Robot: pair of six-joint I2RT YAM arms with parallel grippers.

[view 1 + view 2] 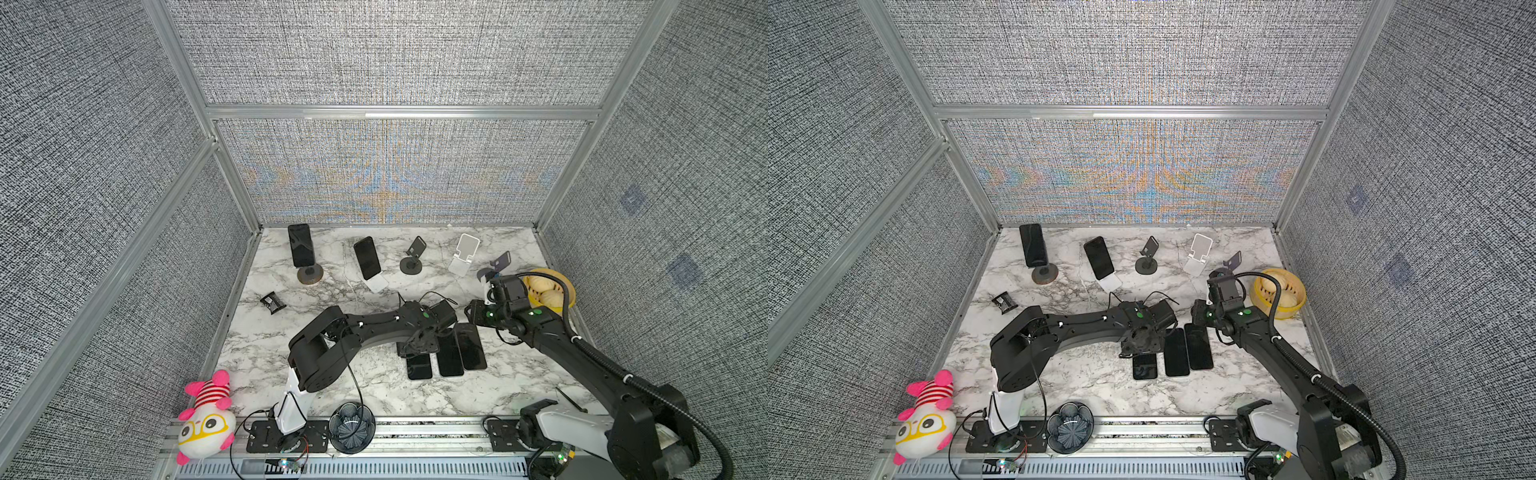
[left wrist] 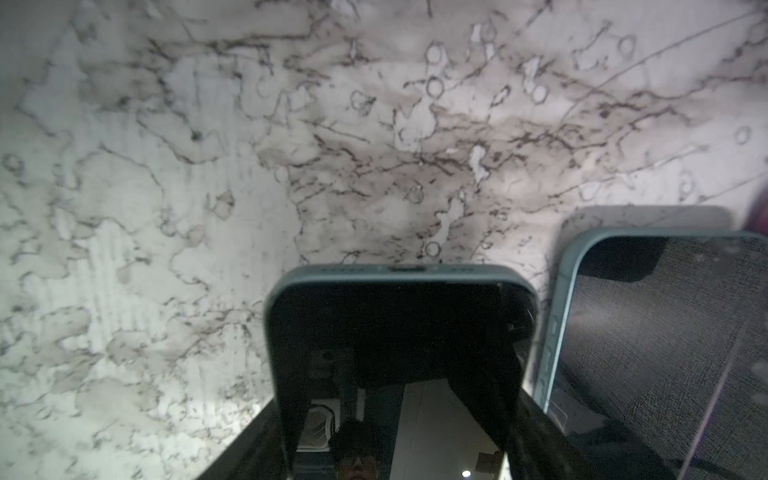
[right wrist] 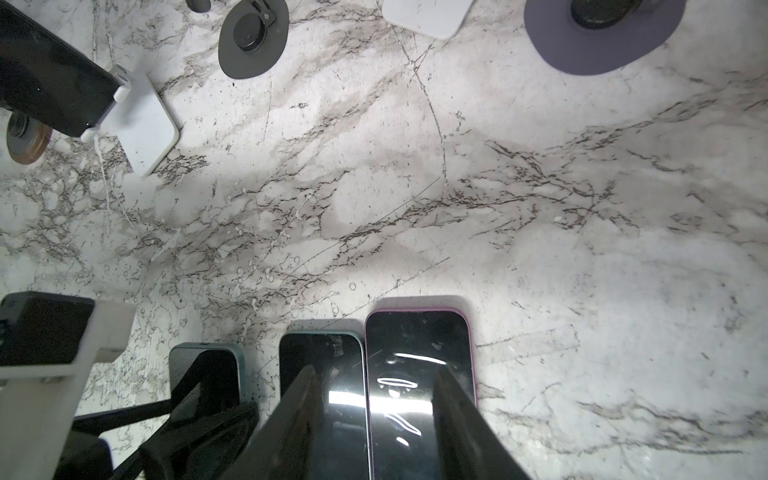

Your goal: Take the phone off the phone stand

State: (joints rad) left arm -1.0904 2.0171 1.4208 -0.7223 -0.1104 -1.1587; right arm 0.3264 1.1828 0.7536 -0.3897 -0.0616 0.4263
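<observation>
As left arm [image 1: 374, 328] angles downward, left gripper [image 1: 417, 351] straddles flat phone [image 2: 399, 332].

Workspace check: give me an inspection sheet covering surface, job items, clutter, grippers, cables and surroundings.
Surface: marble table, veined, scuffed.
Job's things: tall phone on round-base stand; second phone on white stand; dark stand, folding white stand, purple stand empty; flat phones side by side mid-table.
Clutter: plush toy, dark bowl, yellow basket, small black item.
Grippers: left gripper straddles the leftmost flat phone, grip unclear; right gripper open above the others, empty.
Cables: black hose along the right arm, curving past the basket.
Surroundings: grey fabric walls, metal frame.
</observation>
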